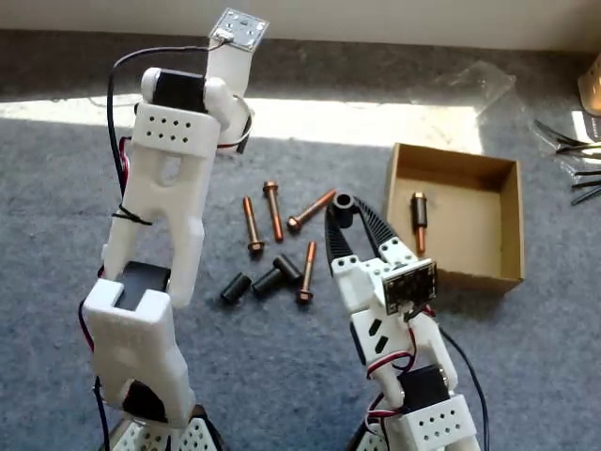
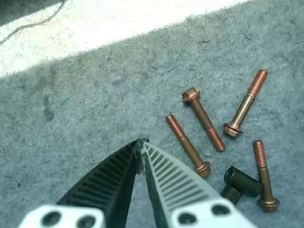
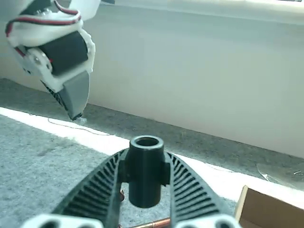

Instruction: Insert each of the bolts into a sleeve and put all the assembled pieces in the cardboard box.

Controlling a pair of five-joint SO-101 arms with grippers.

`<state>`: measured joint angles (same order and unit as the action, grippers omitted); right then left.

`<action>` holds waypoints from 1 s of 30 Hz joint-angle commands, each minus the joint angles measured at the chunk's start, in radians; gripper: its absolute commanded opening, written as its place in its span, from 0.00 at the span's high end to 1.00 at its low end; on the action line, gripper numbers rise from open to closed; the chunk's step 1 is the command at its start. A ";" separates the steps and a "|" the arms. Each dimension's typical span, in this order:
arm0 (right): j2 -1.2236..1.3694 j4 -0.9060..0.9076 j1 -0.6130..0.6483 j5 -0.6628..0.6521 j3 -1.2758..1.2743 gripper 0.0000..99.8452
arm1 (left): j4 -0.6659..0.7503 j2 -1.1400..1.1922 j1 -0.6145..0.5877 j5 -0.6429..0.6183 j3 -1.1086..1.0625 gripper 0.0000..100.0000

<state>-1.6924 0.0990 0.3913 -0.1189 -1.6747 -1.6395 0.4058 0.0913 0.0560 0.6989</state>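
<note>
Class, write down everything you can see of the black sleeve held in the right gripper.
The sleeve is a short, matt black cylinder with a round open bore on top, which looks empty. It stands upright, clamped at its sides between the ribbed fingers of the right gripper, raised above the grey carpet.

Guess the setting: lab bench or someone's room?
Likely an ordinary room rather than a lab bench: everything sits on grey carpet, a plain pale wall rises behind, and a sunlit strip crosses the carpet.
</note>
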 commanded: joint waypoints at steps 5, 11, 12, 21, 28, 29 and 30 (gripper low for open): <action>-0.005 0.001 -0.012 -0.012 -0.107 1.00 | 0.000 0.050 0.018 0.000 0.051 0.99; -0.005 0.001 -0.012 -0.012 -0.107 1.00 | 0.000 0.113 0.013 -0.084 0.051 0.99; -0.005 0.001 -0.012 -0.012 -0.107 1.00 | 0.003 0.122 0.013 -0.114 0.051 0.99; -0.005 0.001 -0.012 -0.012 -0.107 1.00 | 0.034 0.165 0.013 -0.247 0.051 0.99; -0.012 0.030 -0.007 -0.012 -0.107 1.00 | 0.028 0.162 0.051 -0.339 0.051 0.99; -0.012 0.031 -0.007 -0.012 -0.110 1.00 | 0.026 0.160 0.064 -0.339 0.051 0.99; -0.012 0.031 -0.007 -0.012 -0.110 1.00 | 0.025 0.159 0.074 -0.339 0.051 0.99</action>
<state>-1.6924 0.1266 0.3913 -0.1189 -1.6747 -1.6241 0.5930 0.1204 -0.2631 0.6989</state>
